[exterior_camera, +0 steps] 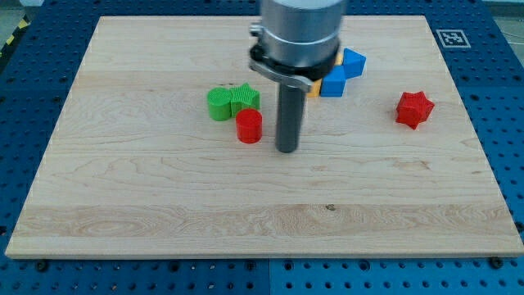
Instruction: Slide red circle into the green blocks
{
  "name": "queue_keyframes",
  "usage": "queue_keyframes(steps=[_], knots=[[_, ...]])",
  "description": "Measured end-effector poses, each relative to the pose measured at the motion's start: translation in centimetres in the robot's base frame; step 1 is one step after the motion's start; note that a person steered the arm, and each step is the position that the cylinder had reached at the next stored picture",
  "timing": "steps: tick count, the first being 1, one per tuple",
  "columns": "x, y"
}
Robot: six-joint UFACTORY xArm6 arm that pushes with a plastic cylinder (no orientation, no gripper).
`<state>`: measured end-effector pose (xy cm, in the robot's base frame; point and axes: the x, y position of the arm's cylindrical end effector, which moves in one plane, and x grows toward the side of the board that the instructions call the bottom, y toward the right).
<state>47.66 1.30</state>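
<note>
A wooden surface [164,197] lies on a blue pegboard. My tip [286,150] rests just to the view's right of the red circle [249,126], apart from it by a narrow gap. The red circle touches or nearly touches the green star [245,97], which sits against the green circle [219,104]. Behind the rod, blue blocks [344,72] cluster with a partly hidden yellow piece [315,87]. A red star [414,109] sits well apart toward the view's right.

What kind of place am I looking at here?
Probably a robotics lab bench: a wooden board lies on a blue perforated table, a printed marker tag sits just outside the board's corner, and my tip stands beside the red circle.
</note>
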Motion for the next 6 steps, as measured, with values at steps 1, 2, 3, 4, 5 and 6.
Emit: queue_keyframes(steps=[1, 2, 3, 4, 5, 6], knots=[[-0.5, -1.9], [-0.5, -2.9], [-0.5, -5.5], [-0.5, -5.6], [-0.5, -5.3], [0.4, -3.6]])
